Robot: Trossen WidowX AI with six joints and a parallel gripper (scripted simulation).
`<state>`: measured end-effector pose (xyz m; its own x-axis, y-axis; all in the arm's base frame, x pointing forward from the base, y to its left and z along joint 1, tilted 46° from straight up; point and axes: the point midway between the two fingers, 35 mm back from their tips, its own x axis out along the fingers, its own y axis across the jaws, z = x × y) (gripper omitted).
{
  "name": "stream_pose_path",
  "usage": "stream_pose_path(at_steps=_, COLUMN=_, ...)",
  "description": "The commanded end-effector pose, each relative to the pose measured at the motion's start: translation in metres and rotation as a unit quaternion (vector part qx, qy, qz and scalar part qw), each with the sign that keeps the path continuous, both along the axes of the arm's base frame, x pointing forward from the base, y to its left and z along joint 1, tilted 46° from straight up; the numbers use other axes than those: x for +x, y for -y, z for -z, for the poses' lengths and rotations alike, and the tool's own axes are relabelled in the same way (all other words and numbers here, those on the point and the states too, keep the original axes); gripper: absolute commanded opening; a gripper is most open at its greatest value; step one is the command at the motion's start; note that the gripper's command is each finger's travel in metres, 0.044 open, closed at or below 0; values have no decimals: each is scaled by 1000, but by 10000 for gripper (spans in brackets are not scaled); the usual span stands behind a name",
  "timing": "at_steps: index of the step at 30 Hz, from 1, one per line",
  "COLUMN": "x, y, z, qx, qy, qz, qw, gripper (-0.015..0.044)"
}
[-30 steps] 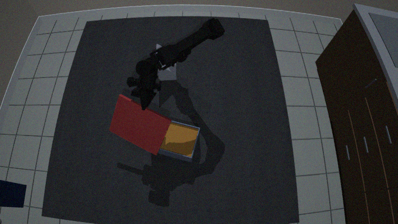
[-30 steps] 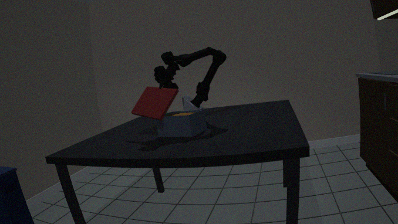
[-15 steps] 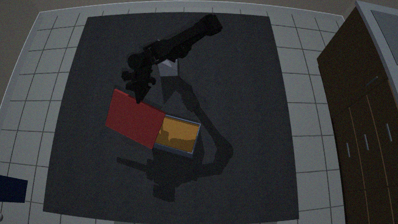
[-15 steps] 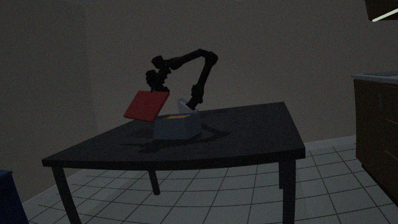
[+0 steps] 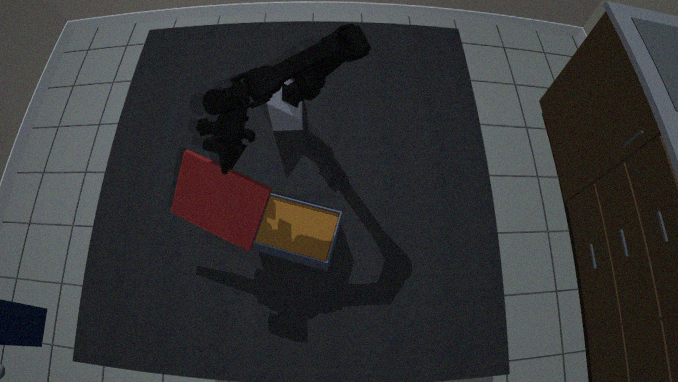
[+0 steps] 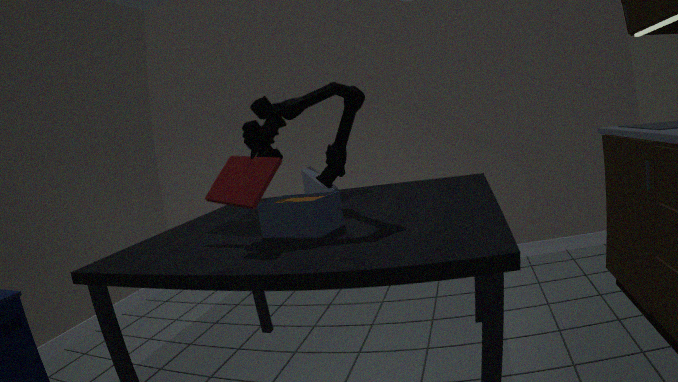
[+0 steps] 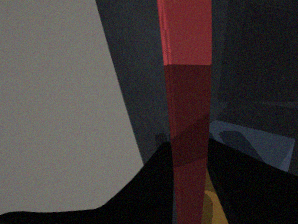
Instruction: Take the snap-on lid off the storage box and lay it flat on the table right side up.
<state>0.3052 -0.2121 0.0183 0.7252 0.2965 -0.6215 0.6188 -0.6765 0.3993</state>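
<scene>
The red lid (image 5: 220,202) (image 6: 245,181) (image 7: 189,100) hangs in the air to the left of the storage box, tilted, with its outer face towards the top and exterior views. My gripper (image 5: 226,171) (image 6: 255,156) (image 7: 186,147) is shut on the lid's edge nearest the arm's base. The blue-grey storage box (image 6: 302,220) (image 5: 295,254) stands upright and open on the table, with an orange-yellow inside (image 5: 310,220). In the top view the lid's right edge just overlaps the box's left end; whether they touch I cannot tell.
The dark table (image 5: 425,200) (image 6: 425,240) carries the arm's pale base (image 5: 287,117) behind the box. The arm's shadow falls across box and table. Brown cabinets (image 5: 600,150) stand off to the right, and a dark blue object (image 5: 22,322) stands beyond the table's left edge.
</scene>
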Motion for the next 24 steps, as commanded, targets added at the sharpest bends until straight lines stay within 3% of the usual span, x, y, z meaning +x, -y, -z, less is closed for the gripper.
stream_pose_path(at_steps=1, x=-2, y=11, z=3, qx=-5, qy=6, qz=1, qw=1000, gripper=0)
stream_pose_path(at_steps=24, x=-19, y=42, z=33, qx=-7, qy=6, qz=1, qw=1000, gripper=0)
